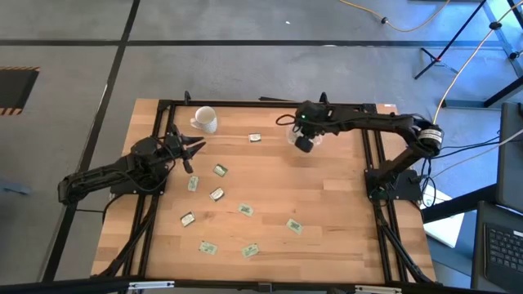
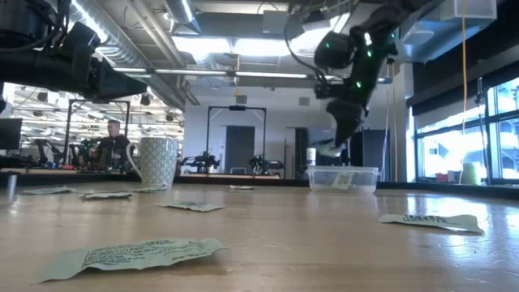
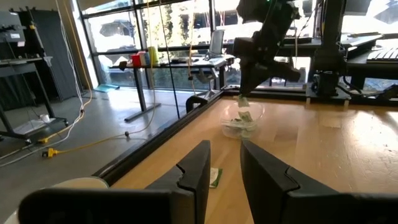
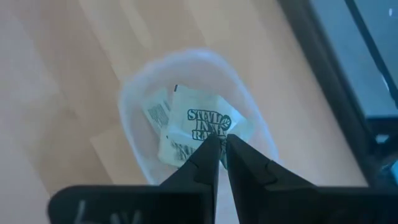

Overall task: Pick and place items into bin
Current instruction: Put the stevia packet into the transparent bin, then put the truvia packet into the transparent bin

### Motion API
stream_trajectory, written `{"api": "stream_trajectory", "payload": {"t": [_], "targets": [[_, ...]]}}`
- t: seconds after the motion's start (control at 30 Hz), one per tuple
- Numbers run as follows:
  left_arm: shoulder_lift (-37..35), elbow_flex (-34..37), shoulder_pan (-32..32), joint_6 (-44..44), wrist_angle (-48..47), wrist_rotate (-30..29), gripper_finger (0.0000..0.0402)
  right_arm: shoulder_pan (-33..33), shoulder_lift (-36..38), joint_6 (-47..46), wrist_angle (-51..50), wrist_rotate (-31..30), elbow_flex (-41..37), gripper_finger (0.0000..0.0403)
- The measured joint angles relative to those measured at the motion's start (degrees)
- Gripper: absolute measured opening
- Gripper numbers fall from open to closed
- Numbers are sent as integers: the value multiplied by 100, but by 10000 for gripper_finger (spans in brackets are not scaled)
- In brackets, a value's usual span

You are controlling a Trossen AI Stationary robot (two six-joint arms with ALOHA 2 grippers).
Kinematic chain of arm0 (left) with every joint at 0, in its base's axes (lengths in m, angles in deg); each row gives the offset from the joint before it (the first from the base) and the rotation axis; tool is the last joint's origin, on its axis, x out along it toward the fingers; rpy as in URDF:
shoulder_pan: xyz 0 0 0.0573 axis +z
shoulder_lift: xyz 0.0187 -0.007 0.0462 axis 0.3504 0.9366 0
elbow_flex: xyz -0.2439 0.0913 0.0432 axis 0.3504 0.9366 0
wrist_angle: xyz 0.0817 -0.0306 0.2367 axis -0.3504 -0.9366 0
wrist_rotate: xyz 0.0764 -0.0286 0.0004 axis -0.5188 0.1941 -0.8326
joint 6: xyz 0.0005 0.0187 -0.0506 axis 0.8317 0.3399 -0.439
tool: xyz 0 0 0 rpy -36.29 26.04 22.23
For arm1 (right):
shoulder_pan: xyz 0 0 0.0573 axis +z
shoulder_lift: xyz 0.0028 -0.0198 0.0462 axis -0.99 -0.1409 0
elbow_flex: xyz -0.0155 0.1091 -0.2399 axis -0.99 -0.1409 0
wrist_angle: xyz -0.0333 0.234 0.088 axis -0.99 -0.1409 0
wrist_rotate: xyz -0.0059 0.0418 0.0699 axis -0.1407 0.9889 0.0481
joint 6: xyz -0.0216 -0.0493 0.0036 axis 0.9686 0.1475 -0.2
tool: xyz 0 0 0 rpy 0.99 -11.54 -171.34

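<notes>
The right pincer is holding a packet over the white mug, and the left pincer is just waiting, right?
Not the mug. In the right wrist view, the right pincer holds its packet over the clear bin. The left pincer does wait, empty.

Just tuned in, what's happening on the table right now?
The right gripper hangs over the clear bin at the table's far side, pinching a packet above others already inside. The left gripper waits open near the white mug, holding nothing. About ten packets still lie scattered on the table.
</notes>
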Motion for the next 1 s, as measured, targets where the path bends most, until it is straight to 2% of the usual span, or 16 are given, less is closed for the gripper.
{"api": "stream_trajectory", "payload": {"t": [0.23,0.73,0.83,1.0], "targets": [[3,0,0,0,-1,1,82,-122,-2,20,414,69,-550,35],[3,0,0,-2,-1,1,82,-128,0,-9,481,65,-611,37],[3,0,0,-2,-1,1,82,-128,0,-11,481,63,-611,53],[3,0,0,-2,-1,1,82,-128,0,-24,487,60,-611,103]]}}
